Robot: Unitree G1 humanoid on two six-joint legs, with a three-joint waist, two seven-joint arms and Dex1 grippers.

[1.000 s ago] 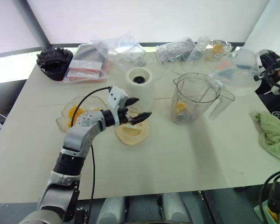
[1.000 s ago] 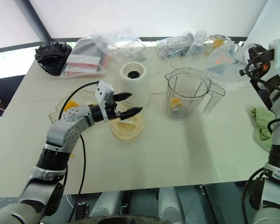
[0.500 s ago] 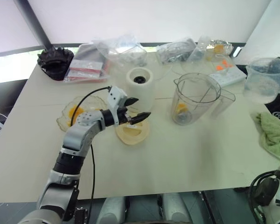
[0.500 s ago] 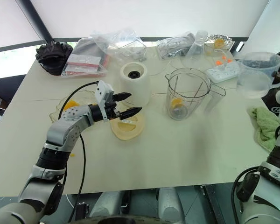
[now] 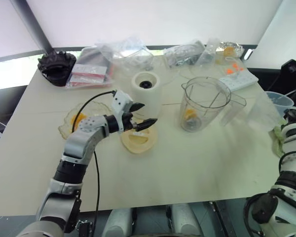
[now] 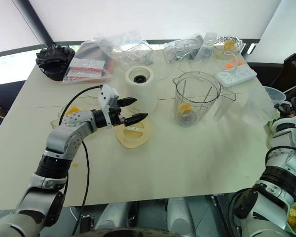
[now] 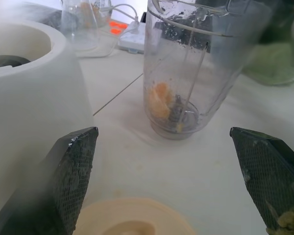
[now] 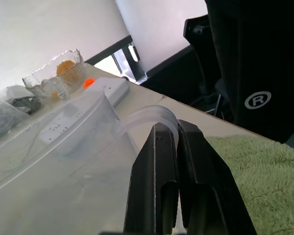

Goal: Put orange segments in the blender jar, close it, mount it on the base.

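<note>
Left gripper (image 6: 129,110), jaws apart, hovers right above the lid (image 6: 133,134), nearer than right gripper (image 8: 176,181), clamped on a cup's handle (image 8: 147,116).

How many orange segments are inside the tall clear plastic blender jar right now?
1 visible: a glossy orange segment lies at the bottom of the tall clear plastic blender jar, beside the dark blade hub. Others may be hidden behind the hub.

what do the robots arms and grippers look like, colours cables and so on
The left arm is rounded silver-grey metal segments with black joint rings and a thin black cable looping beside it. A white boxy block sits at the wrist. The left gripper has two black pointed fingers with textured mesh-like pads. The right arm is likewise silver with black ribbed rings, and its right gripper has plain black fingers.
</note>
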